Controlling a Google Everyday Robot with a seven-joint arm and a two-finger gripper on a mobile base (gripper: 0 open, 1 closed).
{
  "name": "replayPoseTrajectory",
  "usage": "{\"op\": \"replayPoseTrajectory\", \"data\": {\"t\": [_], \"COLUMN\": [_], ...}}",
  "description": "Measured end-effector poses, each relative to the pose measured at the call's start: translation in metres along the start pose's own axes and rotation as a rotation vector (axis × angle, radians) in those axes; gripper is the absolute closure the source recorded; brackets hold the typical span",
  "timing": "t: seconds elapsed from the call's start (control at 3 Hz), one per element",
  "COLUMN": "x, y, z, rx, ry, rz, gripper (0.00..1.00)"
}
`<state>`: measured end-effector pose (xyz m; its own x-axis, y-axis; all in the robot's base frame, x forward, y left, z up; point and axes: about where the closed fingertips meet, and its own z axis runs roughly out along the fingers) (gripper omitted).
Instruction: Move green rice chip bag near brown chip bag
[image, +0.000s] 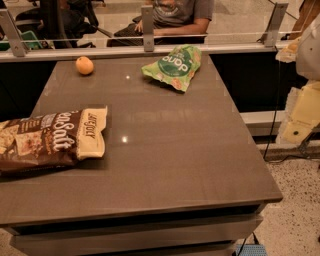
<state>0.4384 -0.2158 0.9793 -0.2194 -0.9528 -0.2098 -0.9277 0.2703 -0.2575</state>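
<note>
The green rice chip bag (174, 65) lies at the far side of the grey table (170, 165), right of centre, near the glass barrier. The brown chip bag (47, 139) with white "Sea Salt" lettering and a cream end lies at the table's left edge, partly cut off by the frame. My gripper (296, 131) shows as cream-coloured parts at the right edge of the view, off the table's right side and below its far corner, well apart from both bags. It holds nothing that I can see.
An orange (84, 65) sits at the far left of the table. A glass barrier with metal posts (147, 29) runs along the far edge, with a seated person (177, 17) behind it. Speckled floor (295, 215) lies to the right.
</note>
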Motion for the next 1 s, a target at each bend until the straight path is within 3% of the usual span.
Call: {"op": "replayPoseTrajectory", "data": {"t": [0.67, 1.0], "x": [-0.002, -0.007], "y": [-0.004, -0.023], "z": [0.002, 0.015], "rx": [0.02, 0.05], "ry": [-0.012, -0.051], "rz": [-0.003, -0.024], "gripper": [0.0, 0.0]}}
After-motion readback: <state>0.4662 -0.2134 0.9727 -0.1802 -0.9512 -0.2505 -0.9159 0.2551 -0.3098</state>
